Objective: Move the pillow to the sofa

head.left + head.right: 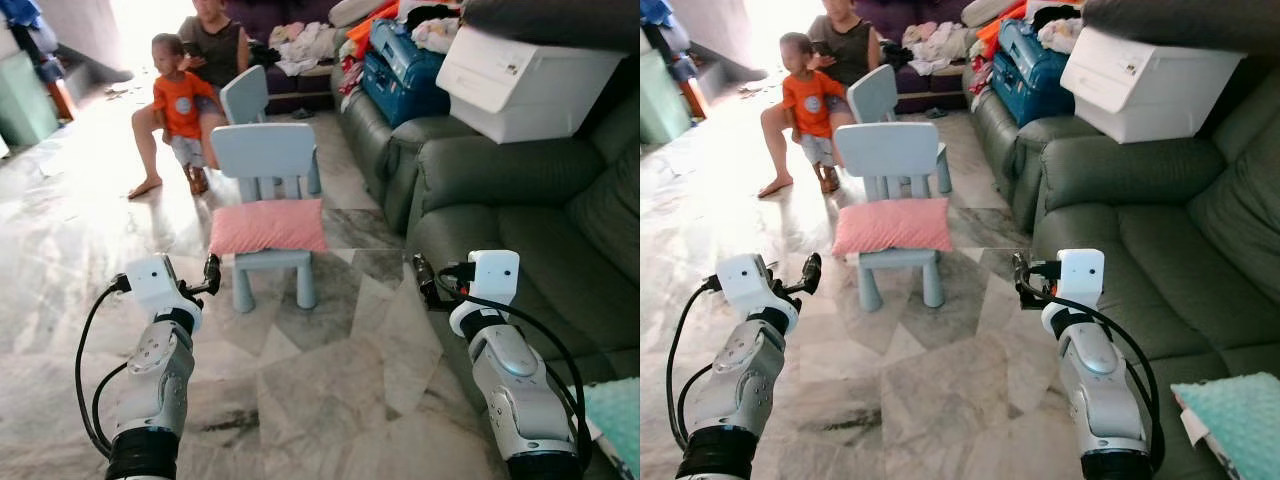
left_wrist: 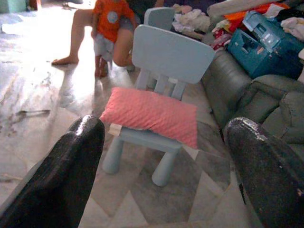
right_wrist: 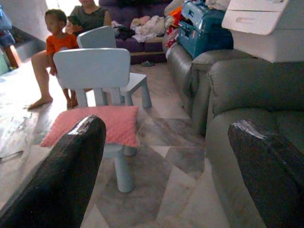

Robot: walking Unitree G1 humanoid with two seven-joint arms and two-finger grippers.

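Lying flat across the seat of a small light-blue chair [image 1: 262,190], the pink pillow [image 1: 267,226] sits ahead of the robot on the marble floor [image 1: 330,390], its ends overhanging the seat on both sides. The left gripper [image 1: 211,272] is raised near the chair's left front leg, apart from the pillow, and the left wrist view shows its black fingers [image 2: 66,175] spread wide with nothing between them. The right gripper [image 1: 424,280] hangs to the right of the chair, close by the front edge of the grey-green sofa [image 1: 540,230], fingers likewise spread wide and empty in the right wrist view. On the sofa's far arm rests a white box [image 1: 525,80], with a blue case [image 1: 400,65] beyond it. A second light-blue chair [image 1: 248,98] stands farther off, beside two people [image 1: 190,80].
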